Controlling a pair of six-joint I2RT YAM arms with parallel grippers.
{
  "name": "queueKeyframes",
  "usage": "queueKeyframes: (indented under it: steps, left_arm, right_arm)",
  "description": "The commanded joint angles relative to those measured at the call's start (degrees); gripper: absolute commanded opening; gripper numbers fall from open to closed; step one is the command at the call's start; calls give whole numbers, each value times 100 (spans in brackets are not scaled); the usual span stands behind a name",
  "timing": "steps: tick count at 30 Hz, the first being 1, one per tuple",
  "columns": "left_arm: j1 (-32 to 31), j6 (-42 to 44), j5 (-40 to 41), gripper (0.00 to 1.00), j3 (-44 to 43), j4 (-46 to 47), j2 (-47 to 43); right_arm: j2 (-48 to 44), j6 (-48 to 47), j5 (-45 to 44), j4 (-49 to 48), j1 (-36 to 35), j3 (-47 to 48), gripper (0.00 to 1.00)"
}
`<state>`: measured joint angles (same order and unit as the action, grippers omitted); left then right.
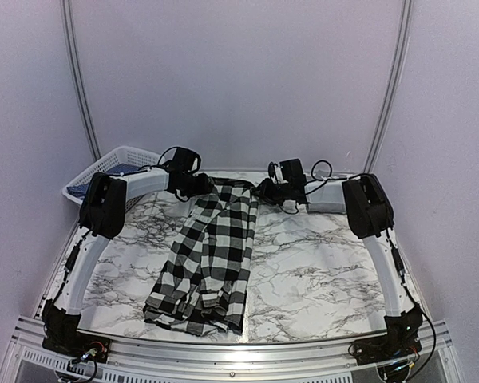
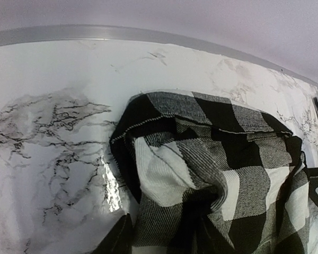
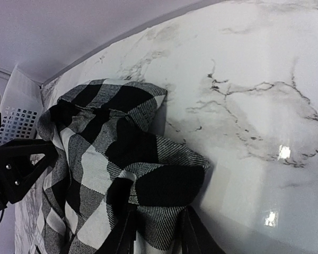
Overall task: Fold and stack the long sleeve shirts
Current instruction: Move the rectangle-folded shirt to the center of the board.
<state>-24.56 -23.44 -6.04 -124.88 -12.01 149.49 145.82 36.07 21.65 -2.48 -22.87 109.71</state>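
A black-and-white checked shirt (image 1: 207,255) lies on the marble-patterned table (image 1: 319,263) as a long, narrow strip. It runs from the near edge, between the two arm bases, to the far edge. Its near end is rumpled and rests flat on the table, and its far end is drawn up between the two grippers. The left gripper (image 1: 198,185) sits at the far left corner of the strip. In its wrist view the cloth rises in a bunch off the marble and gathers into the fingers (image 2: 116,241) at the bottom edge, so the jaws are closing on a fold of the shirt. The right gripper (image 1: 265,190) is at the far right corner, just beside the left one with only the width of the strip between them. In its wrist view a thick checked fold fills the gap between its two fingers (image 3: 193,235), so it too is closing on the shirt. A white perforated basket (image 1: 96,171) stands at the far left corner of the table, behind the left arm and well apart from the shirt, with something dark blue inside.
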Motion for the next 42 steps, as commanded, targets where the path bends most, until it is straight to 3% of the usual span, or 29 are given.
queueKeyframes:
  steps: [1, 4, 8, 15, 19, 25, 35, 40, 42]
  left_arm:
    - [29, -322, -231, 35, -252, 246, 299]
    - [41, -566, -237, 23, -326, 305, 376]
    - [120, -902, -165, 0, -271, 366, 320]
    - [266, -1047, 9, 0, 124, 702, -32]
    - [274, -1101, 79, 0, 89, 734, -32]
    - [334, -1241, -18, 0, -165, 769, 136]
    - [411, -1365, 296, 0, -248, 813, 120]
    - [447, -1451, 246, 2, -449, 835, 220]
    - [454, -1420, 185, 13, -499, 885, 214]
  right_arm:
    - [345, 32, 138, 217, 71, 340, 28]
    - [485, 2, 219, 310, 73, 550, 22]
    - [573, -83, 290, 525, 117, 788, 12]
    - [582, -224, 398, 645, 431, 934, 1]
    - [822, -443, 511, 1033, 487, 1660, 1]
    - [1134, -495, 952, 1062, 492, 2209, 8]
    - [662, -998, 682, 1703, 427, 2209, 45]
    - [-1, -1103, 790, 1748, 248, 1622, 48]
    - [-297, -1131, 872, 1688, 91, 1316, 47]
